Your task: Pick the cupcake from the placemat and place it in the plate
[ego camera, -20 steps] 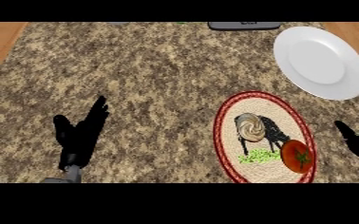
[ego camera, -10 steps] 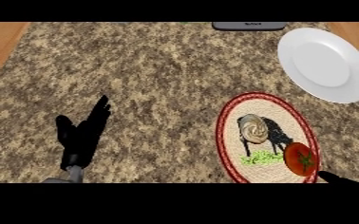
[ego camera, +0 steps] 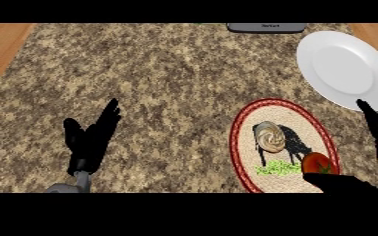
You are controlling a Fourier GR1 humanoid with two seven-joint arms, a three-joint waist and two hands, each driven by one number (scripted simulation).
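The cupcake (ego camera: 269, 137), with swirled tan frosting, stands on the round woven placemat (ego camera: 285, 113) with a red rim at the lower right. The white plate (ego camera: 342, 69) lies beyond the mat at the right edge. Only parts of my right hand (ego camera: 341, 183) show: its thumb comes in at the lower right corner beside the mat's near rim, and a straight finger (ego camera: 367, 113) rises at the right edge. The hand is open and apart from the cupcake. My left hand (ego camera: 91, 141) rests open at the lower left, fingers up.
A red tomato (ego camera: 318, 163) lies on the mat, and a patch of green grass is printed on it, just in front of the cupcake. A grey appliance edge (ego camera: 266, 27) sits at the counter's far side. Wooden strips border the counter's far corners.
My right hand has come in from the right edge toward the mat, its thumb now below the tomato and a finger beside the plate. The left hand has stayed still.
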